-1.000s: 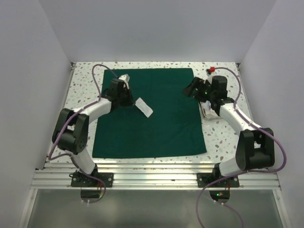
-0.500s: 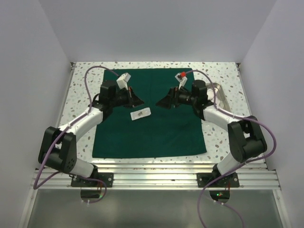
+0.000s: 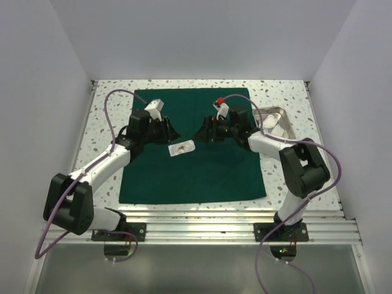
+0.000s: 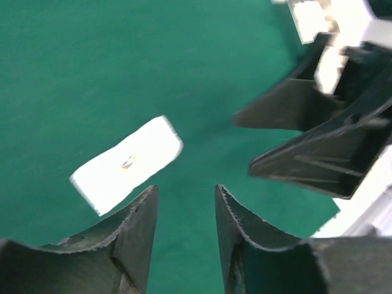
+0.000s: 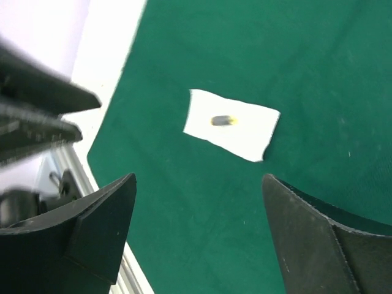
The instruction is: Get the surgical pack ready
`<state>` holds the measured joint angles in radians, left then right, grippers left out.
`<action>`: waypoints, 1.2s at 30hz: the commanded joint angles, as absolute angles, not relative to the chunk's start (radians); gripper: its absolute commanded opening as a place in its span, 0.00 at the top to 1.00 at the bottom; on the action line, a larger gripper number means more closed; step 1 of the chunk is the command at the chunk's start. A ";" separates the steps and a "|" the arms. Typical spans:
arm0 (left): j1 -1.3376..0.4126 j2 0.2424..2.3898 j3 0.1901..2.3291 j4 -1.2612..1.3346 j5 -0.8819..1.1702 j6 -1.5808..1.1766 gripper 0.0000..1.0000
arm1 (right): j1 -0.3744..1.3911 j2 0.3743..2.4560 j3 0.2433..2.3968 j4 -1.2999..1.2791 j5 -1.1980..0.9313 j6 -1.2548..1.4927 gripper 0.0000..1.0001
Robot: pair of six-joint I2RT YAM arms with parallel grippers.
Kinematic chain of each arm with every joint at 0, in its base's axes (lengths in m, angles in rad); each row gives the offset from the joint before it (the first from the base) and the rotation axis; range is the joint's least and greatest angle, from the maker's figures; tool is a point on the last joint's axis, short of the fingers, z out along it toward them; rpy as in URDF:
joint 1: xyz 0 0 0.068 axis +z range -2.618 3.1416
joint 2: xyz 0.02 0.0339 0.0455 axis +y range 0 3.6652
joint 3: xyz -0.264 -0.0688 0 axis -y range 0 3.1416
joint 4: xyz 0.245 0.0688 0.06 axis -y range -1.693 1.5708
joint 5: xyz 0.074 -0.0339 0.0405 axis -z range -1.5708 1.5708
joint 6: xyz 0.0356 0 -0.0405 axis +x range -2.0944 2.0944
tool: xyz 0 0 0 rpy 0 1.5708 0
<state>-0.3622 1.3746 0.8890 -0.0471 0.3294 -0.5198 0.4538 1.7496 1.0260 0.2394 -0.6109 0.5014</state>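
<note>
The surgical pack is a dark green drape [image 3: 202,168] lying flat as a large square sheet on the table. A small white gauze packet [image 3: 182,147] lies on it near the middle; it also shows in the left wrist view [image 4: 125,164] and the right wrist view [image 5: 231,124]. My left gripper [image 3: 173,131] hovers just left of the packet, open and empty, with a moderate gap [image 4: 184,205]. My right gripper [image 3: 199,135] hovers just right of the packet, wide open and empty [image 5: 199,190]. The two grippers face each other across the packet.
A shiny steel tray [image 3: 284,113] stands on the speckled table [image 3: 104,122] off the drape's right edge, with something white inside. White walls enclose the table on three sides. The aluminium rail [image 3: 196,229] runs along the near edge.
My right arm has swung left from the tray to the drape's middle, uncovering the tray. My left arm has shifted slightly. The packet has turned and now lies flat between the grippers.
</note>
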 commanded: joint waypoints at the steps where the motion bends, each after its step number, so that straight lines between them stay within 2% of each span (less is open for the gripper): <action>1: -0.357 1.334 0.818 -0.016 0.134 -0.532 0.53 | 0.488 1.796 1.109 0.086 -0.439 0.618 0.14; 3: -0.351 1.364 0.810 -0.015 0.104 -0.532 0.53 | 0.489 1.816 1.132 0.083 -0.433 0.640 0.15; 8: -0.351 1.471 0.776 0.098 0.112 -0.549 0.55 | 0.489 1.928 1.216 0.065 -0.457 0.650 0.25; 10: -0.351 1.506 0.772 0.123 0.091 -0.551 0.55 | 0.489 1.962 1.238 0.052 -0.462 0.649 0.32; 19: -0.351 1.680 0.850 0.129 0.087 -0.531 0.57 | 0.489 2.052 1.235 0.115 -0.489 0.690 0.46; 29: -0.353 1.744 0.859 0.118 0.097 -0.511 0.61 | 0.502 2.095 1.215 0.190 -0.532 0.729 0.62; 31: -0.353 1.756 0.861 0.120 0.101 -0.509 0.62 | 0.506 2.092 1.207 0.199 -0.538 0.736 0.68; 34: -0.353 1.756 0.854 0.127 0.103 -0.508 0.63 | 0.505 2.083 1.195 0.212 -0.534 0.739 0.85; 35: -0.353 1.752 0.853 0.127 0.103 -0.506 0.63 | 0.506 2.077 1.195 0.209 -0.534 0.741 0.97; 36: -0.353 1.750 0.851 0.129 0.103 -0.505 0.63 | 0.506 2.071 1.193 0.210 -0.532 0.741 1.00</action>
